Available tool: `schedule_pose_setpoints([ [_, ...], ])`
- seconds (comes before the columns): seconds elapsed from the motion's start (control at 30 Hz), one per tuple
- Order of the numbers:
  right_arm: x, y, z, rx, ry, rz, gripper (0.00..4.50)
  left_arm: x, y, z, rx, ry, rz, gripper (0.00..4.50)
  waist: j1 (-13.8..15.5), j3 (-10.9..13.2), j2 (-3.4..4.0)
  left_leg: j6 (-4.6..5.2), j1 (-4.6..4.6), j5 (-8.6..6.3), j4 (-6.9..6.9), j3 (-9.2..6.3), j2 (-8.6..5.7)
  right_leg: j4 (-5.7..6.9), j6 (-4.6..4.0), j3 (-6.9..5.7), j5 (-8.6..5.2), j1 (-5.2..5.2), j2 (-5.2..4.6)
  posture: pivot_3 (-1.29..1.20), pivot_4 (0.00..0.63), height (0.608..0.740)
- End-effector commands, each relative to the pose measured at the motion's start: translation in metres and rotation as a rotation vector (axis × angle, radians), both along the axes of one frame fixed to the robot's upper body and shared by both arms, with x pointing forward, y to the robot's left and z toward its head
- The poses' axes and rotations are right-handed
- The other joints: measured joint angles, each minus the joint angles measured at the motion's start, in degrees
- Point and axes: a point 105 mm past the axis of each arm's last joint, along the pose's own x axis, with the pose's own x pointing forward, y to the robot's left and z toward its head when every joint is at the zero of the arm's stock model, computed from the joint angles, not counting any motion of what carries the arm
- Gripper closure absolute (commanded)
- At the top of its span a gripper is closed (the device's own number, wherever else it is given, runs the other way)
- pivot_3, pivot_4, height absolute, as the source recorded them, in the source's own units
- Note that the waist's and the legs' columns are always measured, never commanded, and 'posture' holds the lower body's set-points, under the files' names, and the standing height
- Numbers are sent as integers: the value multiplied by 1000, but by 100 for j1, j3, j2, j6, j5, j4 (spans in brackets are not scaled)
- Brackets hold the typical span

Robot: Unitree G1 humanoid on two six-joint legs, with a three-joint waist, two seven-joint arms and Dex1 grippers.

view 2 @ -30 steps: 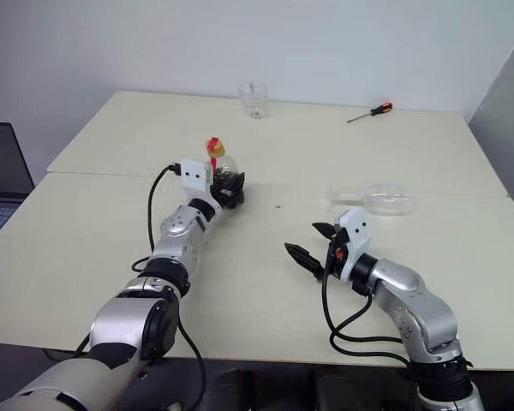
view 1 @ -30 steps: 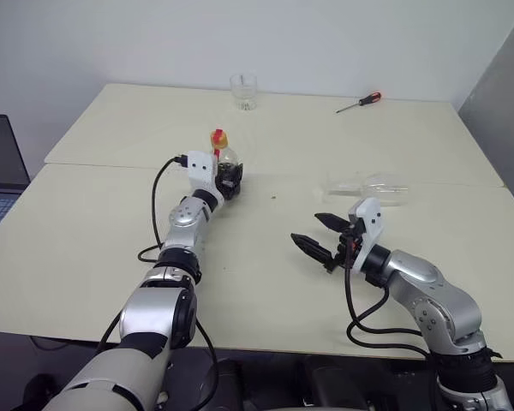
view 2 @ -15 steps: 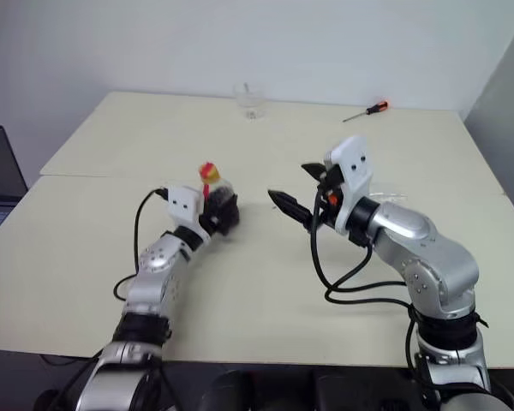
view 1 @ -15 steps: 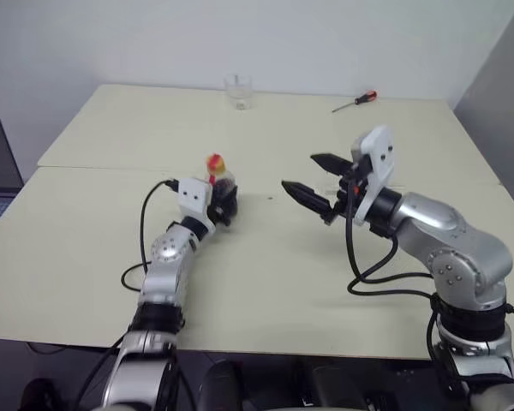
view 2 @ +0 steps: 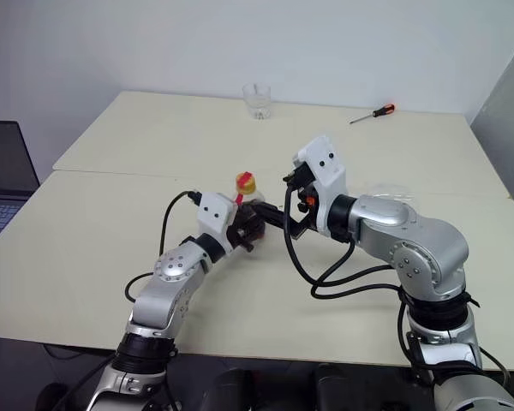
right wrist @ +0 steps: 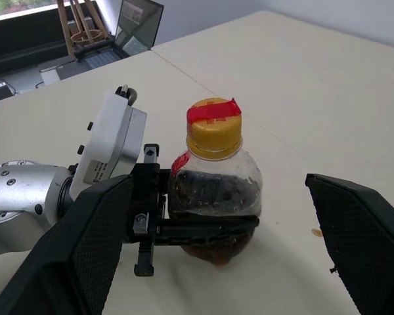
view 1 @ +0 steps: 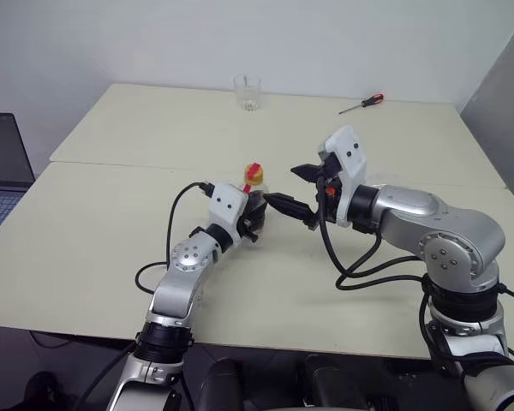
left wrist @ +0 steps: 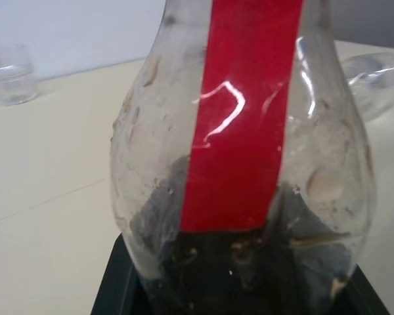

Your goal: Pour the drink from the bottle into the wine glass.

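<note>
Since a second ago, the left arm has pulled back toward the robot and brought the bottle [view 1: 254, 193] along, while the right arm has lifted up and swung in toward it. Now the left arm is bent at the elbow and reaches forward and a bit to the right, with its gripper pointing about level. The left gripper [right wrist: 184, 226] has its black fingers pressed around the round lower part of the bottle, one on each side, so it is holding it. The bottle stands upright between those jaws. The right arm curls in from the right side, and the right gripper [view 1: 293, 190] points toward the left, at the bottle. Its jaws are spread wide with nothing in them, and the bottle sits just in front of the gap between them, not touching. The bottle is small, squat and clear, with a yellow cap [right wrist: 213, 125] and a red strip [left wrist: 240, 111] running over the cap and down the side. The drink [right wrist: 213, 190] inside is dark brown and fills only the lower part. The wine glass [view 2: 385, 193] lies on its side on the table [view 1: 94, 231], behind the right gripper and well apart from its jaws.
</note>
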Motion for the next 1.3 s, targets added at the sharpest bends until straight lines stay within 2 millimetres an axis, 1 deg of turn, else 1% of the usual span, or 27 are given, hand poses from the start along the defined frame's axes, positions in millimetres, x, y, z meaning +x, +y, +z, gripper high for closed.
schedule_pose_setpoints([
  [0.03, -8, -8, 24, 39, -72, 27, 0, -7, -4, 23, -19, -67, -98, 3163, 0, 0, 0, 0, 0, 0, -1, 0, 0, -1, 0, 0, 0, 0, 0, 0, 150, 740],
  [0.13, -21, -32, 38, 50, -80, 60, 0, -10, 1, 35, -56, -45, -231, 3210, 10, 3, 0, 0, -3, 0, -3, -2, -1, -2, 1, -4, -1, -1, 0, 0, 150, 740],
  [0.2, -33, -37, 37, 30, -64, 102, 0, -13, 2, 39, -61, -28, -304, 3232, 11, 3, 0, 1, -5, 0, -2, -3, -2, -6, 1, -7, -1, 1, -2, 0, 150, 740],
  [0.27, -49, -42, 32, 3, -31, 157, 0, -16, -1, 40, -58, 6, -407, 3235, 3, 2, 0, 1, -4, -1, -1, -4, -2, -7, 12, -6, -7, 2, -1, 0, 150, 740],
  [0.33, -55, -46, 30, -8, -17, 166, 0, -19, -4, 43, -56, 36, -498, 3248, -1, 3, 0, 2, -2, -1, -2, -7, -2, -7, 18, -8, -11, 4, -1, 0, 150, 740],
  [0.43, -55, -49, 33, -2, -24, 135, 0, -22, -11, 52, -50, 48, -605, 3293, -11, 3, 0, 2, -2, -1, 0, -7, -3, -5, 22, -6, -13, 2, 0, 0, 150, 740],
  [0.5, -54, -50, 38, 10, -45, 106, 0, -23, -14, 54, -24, 49, -650, 3314, -22, 3, 0, 2, -2, -1, 1, -6, -3, -5, 24, -3, -14, 2, 1, 0, 150, 740],
  [0.63, -47, -49, 46, 36, -88, 26, 0, -28, -19, 48, 28, 75, -730, 3345, -26, 3, 0, 3, -1, 0, 0, -9, -1, -3, 25, -1, -15, 1, 5, 0, 150, 740],
  [0.73, -46, -41, 49, 71, -103, 0, 0, -33, -23, 41, 88, 79, -787, 3353, -25, 3, 0, 3, -2, 0, -2, -8, 2, -5, 24, 0, -15, -1, 6, 0, 150, 740],
  [0.87, -47, -38, 51, 101, -110, -38, 0, -32, -24, 36, 126, 73, -804, 3366, -19, 3, 0, 3, -4, 0, -3, -7, -1, -8, 23, 2, -16, -1, 2, 0, 150, 740],
  [0.97, -48, -36, 51, 123, -105, -55, 0, -34, -28, 35, 139, 77, -847, 3367, -20, 3, 0, 3, -5, 0, -3, -7, -2, -9, 24, 4, -16, -1, -1, 0, 150, 740],
  [1.1, -51, -31, 45, 135, -77, -44, 0, -29, -35, 39, 142, 65, -873, 3367, -18, 3, 0, 3, -5, 0, -3, -8, -2, -8, 24, 1, -16, -1, 0, 0, 150, 740],
  [1.3, -48, -29, 36, 115, -41, -45, 0, -30, -42, 41, 143, 52, -930, 3417, -25, 3, 0, 4, -5, 0, -3, -8, -1, -9, 24, 5, -16, -2, 2, 0, 150, 740],
])
